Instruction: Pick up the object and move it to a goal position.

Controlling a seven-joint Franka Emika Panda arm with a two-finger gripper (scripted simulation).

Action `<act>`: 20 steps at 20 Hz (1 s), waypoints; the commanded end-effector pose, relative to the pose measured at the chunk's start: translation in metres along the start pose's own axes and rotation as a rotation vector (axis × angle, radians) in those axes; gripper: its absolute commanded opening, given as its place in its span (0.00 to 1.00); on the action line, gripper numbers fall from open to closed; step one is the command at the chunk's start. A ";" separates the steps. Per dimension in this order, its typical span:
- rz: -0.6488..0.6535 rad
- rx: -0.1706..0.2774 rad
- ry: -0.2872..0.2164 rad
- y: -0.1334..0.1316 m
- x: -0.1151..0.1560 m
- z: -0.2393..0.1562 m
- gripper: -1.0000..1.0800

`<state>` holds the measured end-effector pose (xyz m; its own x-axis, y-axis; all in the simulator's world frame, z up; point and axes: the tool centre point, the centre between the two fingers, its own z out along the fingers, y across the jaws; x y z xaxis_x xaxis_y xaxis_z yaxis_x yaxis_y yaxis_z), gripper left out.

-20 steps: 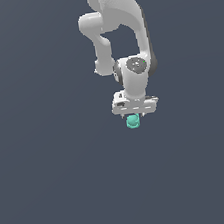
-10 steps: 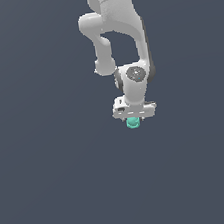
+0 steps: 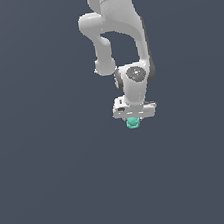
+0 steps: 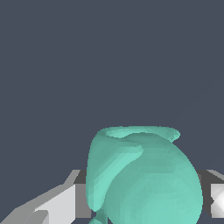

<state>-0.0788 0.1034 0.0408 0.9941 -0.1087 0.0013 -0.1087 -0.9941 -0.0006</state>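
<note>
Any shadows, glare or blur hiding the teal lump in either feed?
Exterior view: sharp, flat lighting, no cast shadows; the teal lump is tiny under the claw. Wrist view: lump fills the lower frame, cropped, soft shading, no glare.

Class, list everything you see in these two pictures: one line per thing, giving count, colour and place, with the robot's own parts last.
Object: one, teal, just under the gripper, between its fingers in the wrist view.
Ground: one, plain dark grey-blue, filling the background.
Arm: one, white, reaching down from the top of the exterior view.
Gripper: one, white, at the arm's lower end, fingers on either side of the object.
</note>
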 end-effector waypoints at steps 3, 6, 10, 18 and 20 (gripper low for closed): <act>0.001 0.000 0.000 0.000 0.001 -0.001 0.00; 0.001 0.000 0.000 -0.002 0.004 -0.005 0.00; 0.001 0.000 0.000 -0.006 0.012 -0.015 0.00; 0.001 0.000 0.000 -0.022 0.042 -0.053 0.00; 0.001 0.000 0.000 -0.028 0.052 -0.065 0.00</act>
<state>-0.0315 0.1222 0.0967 0.9940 -0.1093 0.0010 -0.1093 -0.9940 -0.0003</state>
